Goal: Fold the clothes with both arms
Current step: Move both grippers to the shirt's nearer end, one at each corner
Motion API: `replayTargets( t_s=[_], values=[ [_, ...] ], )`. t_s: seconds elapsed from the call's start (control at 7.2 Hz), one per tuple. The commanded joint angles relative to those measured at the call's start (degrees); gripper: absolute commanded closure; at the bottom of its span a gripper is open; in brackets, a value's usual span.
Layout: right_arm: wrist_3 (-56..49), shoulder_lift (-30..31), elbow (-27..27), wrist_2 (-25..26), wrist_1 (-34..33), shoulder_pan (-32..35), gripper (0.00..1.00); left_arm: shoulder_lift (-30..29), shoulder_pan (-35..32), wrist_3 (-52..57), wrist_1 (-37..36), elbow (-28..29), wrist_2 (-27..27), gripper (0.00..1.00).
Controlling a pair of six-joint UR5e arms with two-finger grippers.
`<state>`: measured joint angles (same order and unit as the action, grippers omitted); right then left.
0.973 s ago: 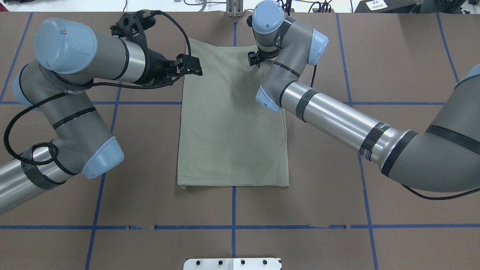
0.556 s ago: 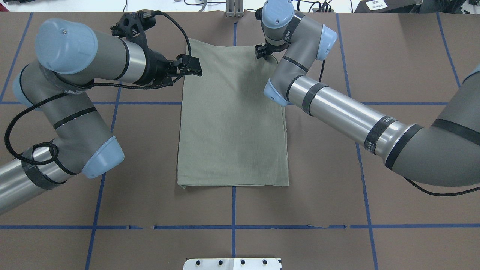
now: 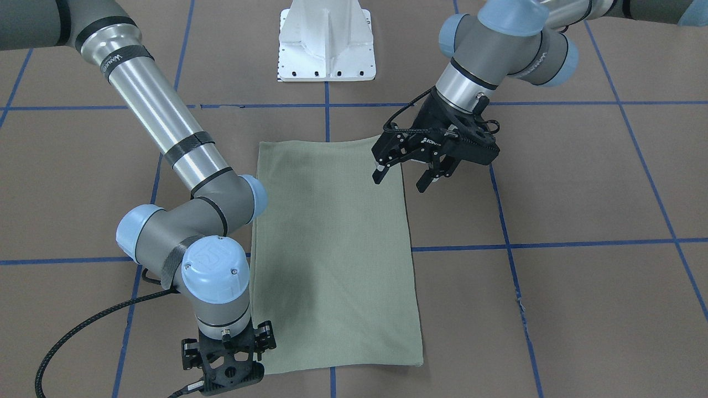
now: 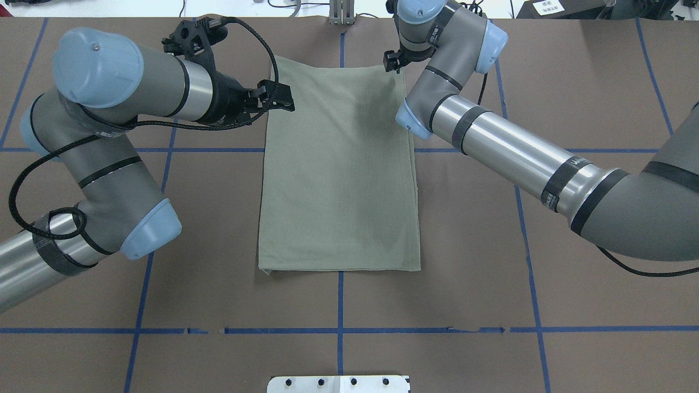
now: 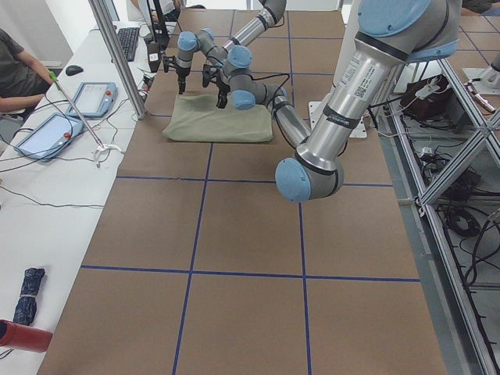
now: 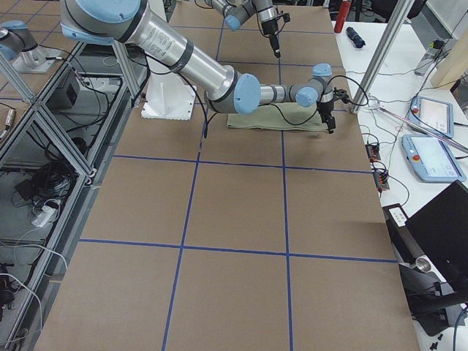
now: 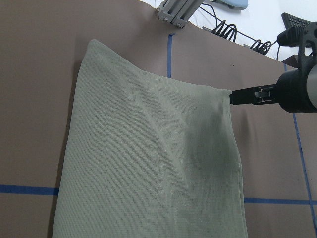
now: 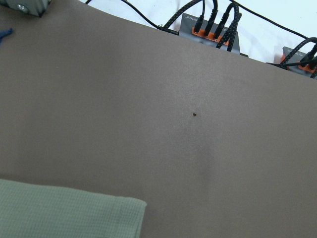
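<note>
The sage-green shirt (image 4: 338, 174) lies flat on the brown-papered table (image 4: 469, 305) as a long narrow rectangle, already folded lengthwise. It reaches from about the table's middle to near its far edge. The left gripper (image 3: 401, 178) hangs empty with its fingers spread wide, hovering still, well above the shirt's left long edge near its middle. The right gripper (image 4: 391, 64) points down right at the shirt's far right corner. Its fingers are spread wide open. The left arm waits while the right gripper lifts and moves away from the shirt.
</note>
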<state>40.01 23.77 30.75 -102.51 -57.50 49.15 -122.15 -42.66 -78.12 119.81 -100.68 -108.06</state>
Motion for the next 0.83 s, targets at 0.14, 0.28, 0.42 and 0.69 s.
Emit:
replayTargets(
  t_s=[0.14, 0.28, 0.42, 0.69],
  values=[
    [0.24, 9.57, 21.33, -5.76, -11.05, 0.59, 0.0, 1.81, 1.87, -3.94, -3.94, -0.99, -3.18, 0.0],
    [0.41, 14.15, 31.73, -7.25, -17.84, 0.42, 0.0, 3.39, 3.36, -7.19, -4.32, -2.14, -3.73, 0.0],
    [0.5, 18.03, 39.49, -9.7, -22.17, -0.72, 0.0, 7.32, 5.81, -10.79, -3.89, -4.67, -3.22, 0.0],
    [11.42, 27.86, 52.25, -13.67, -21.87, -3.44, 0.0, 12.61, 13.17, -22.11, -4.06, -8.72, 1.68, 0.0]
  ],
)
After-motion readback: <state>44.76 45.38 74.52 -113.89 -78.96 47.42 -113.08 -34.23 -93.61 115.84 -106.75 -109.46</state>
